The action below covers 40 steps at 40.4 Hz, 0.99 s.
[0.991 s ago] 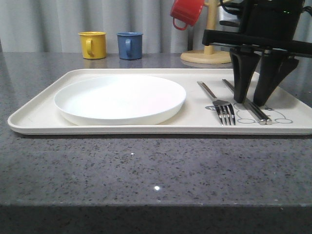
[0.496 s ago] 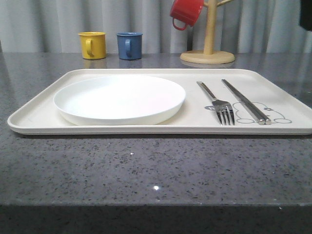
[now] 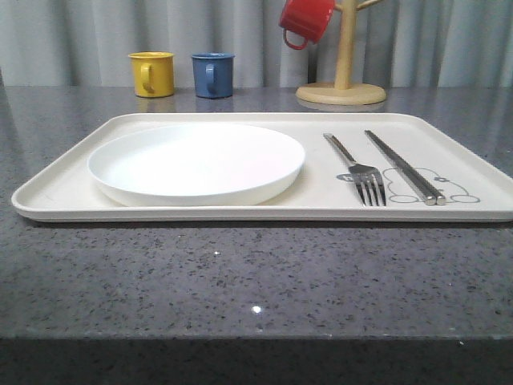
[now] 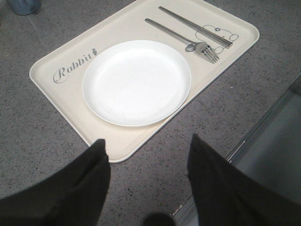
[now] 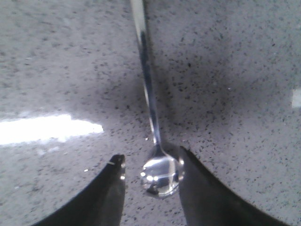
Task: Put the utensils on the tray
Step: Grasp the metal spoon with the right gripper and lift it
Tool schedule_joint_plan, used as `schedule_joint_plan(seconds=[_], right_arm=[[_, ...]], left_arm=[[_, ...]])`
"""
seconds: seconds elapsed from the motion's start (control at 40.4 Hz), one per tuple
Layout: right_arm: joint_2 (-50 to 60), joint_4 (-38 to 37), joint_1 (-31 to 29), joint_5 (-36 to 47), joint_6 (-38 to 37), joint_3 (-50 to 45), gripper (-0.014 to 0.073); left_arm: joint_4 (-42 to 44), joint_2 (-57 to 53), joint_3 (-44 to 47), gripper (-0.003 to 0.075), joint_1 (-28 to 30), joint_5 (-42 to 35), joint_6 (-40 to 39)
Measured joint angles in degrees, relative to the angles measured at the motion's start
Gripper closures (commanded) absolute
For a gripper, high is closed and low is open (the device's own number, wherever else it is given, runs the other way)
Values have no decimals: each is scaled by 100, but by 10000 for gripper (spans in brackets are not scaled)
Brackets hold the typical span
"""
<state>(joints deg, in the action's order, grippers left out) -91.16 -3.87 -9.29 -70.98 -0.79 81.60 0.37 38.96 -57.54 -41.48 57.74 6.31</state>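
Compared with a second ago, the right arm that stood over the chopsticks has gone from the front view. The fork and chopsticks lie as they did.

The left gripper point(image 4: 146, 165) hangs above the grey counter point(image 4: 263, 70) with its jaws part open and nothing between them. Ahead of its fingertips lies the cream tray point(image 4: 56, 61), its near corner just beyond the left fingertip point(image 4: 99, 153). The white plate point(image 4: 136, 82) sits on the tray further ahead, beside the "Rabbit" script point(image 4: 73, 68). Beyond the plate, at the tray's far end, lie the fork point(image 4: 181, 37) and the chopsticks point(image 4: 195, 27), side by side and parallel, the chopstick tips resting over the rabbit drawing point(image 4: 221, 34). Both fingers are cut off by the picture's edge.

In the front view the fork point(image 3: 357, 167) and chopsticks point(image 3: 405, 167) rest on the tray point(image 3: 240, 210), with the plate point(image 3: 196, 163) to one side; behind stand a yellow mug point(image 3: 152, 74), a blue mug point(image 3: 213, 74) and a red mug point(image 3: 306, 19) hung on a wooden stand point(image 3: 343, 80), its top cut off.

The right gripper point(image 5: 150, 176) hovers above the counter, jaws open at the spoon point(image 5: 149, 101): the bowl appears between the fingertips, close to the right-hand finger point(image 5: 195, 181), and the handle runs straight ahead, out of frame. Whether the finger touches the bowl cannot be told. The spoon lies on the counter, not on the tray.
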Motion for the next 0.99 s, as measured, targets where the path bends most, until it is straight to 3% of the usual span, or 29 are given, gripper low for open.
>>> schedule_joint_plan(seconds=[0.545, 0.991], right_arm=[[-933, -165, -40, 72, 79, 0, 284], [-1066, -210, -40, 175, 414, 0, 286]], left_arm=[[-37, 0, 0, 352, -97, 0, 0], [-37, 0, 0, 351, -97, 0, 0]])
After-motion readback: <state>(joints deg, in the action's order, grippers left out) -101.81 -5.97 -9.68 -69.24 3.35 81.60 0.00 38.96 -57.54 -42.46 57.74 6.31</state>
